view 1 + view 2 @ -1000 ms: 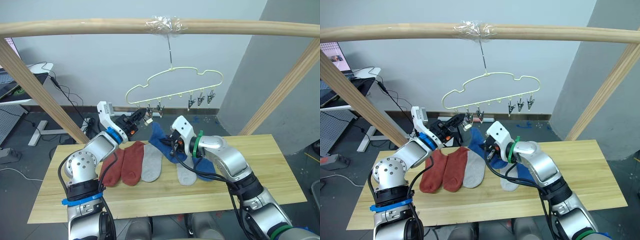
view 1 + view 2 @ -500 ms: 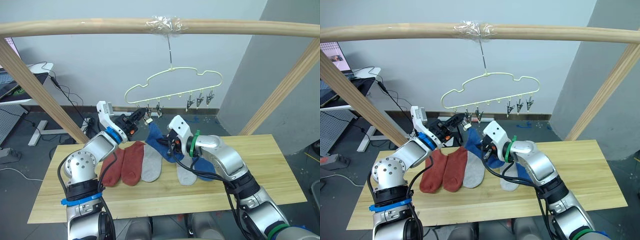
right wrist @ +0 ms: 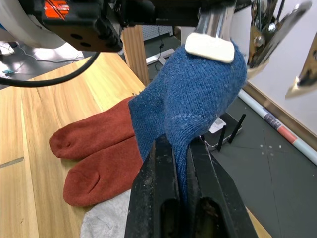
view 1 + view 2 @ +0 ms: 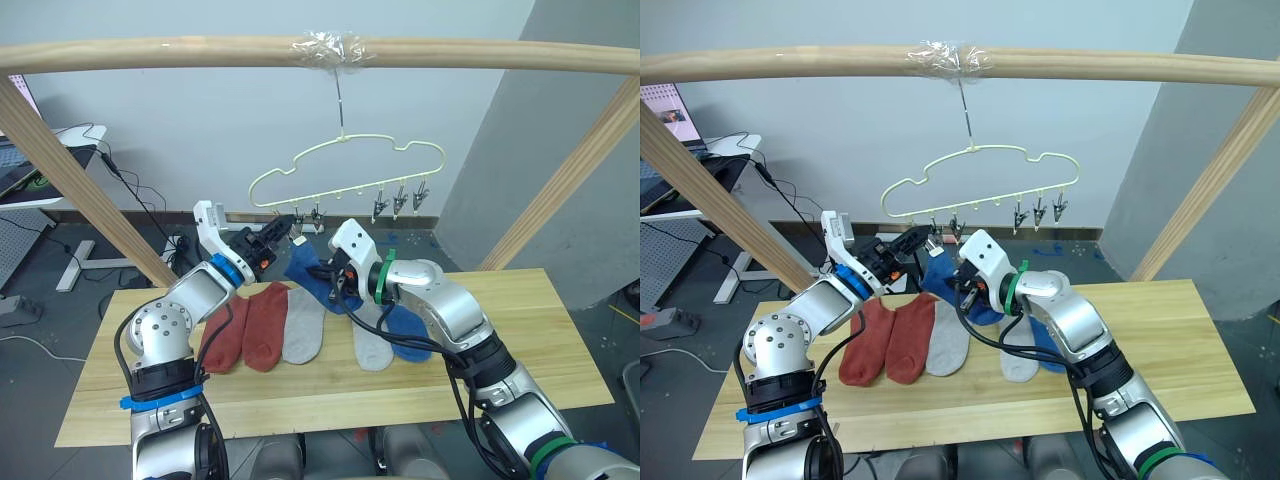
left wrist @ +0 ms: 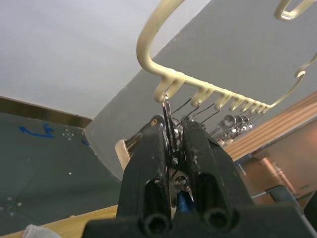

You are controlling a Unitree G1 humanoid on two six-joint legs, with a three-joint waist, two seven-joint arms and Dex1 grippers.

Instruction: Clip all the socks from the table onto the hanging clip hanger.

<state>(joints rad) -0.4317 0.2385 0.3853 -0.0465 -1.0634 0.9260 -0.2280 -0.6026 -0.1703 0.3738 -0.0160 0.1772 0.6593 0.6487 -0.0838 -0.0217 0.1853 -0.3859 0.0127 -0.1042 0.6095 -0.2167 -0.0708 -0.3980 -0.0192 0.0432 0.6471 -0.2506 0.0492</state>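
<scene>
No sock hangs yet. The right gripper [image 3: 181, 163], jaws pinching a blue sock [image 3: 193, 94], lifts it to the clip hanger's [image 4: 345, 160] leftmost clip [image 5: 169, 126], squeezed by the left gripper [image 5: 173, 144]. Five socks lie on the desk [image 4: 540, 340].

This is looking like a robotics lab or test room rather than a home. A bare frame of round wooden poles [image 4: 300, 52] is standing over a plain plank surface [image 4: 560, 330], with a wire clip hanger [image 4: 345, 165] taped to the top pole. Behind it, plain white [image 4: 200, 130] and grey walls [image 4: 540, 110] are meeting a dark grey floor [image 4: 60, 310] carrying blue tape marks [image 4: 395, 240]. Black cables [image 4: 140, 200] are trailing across that floor toward a metal-legged desk [image 4: 70, 150], and a lit monitor [image 4: 670, 110] is showing at the left edge.
</scene>
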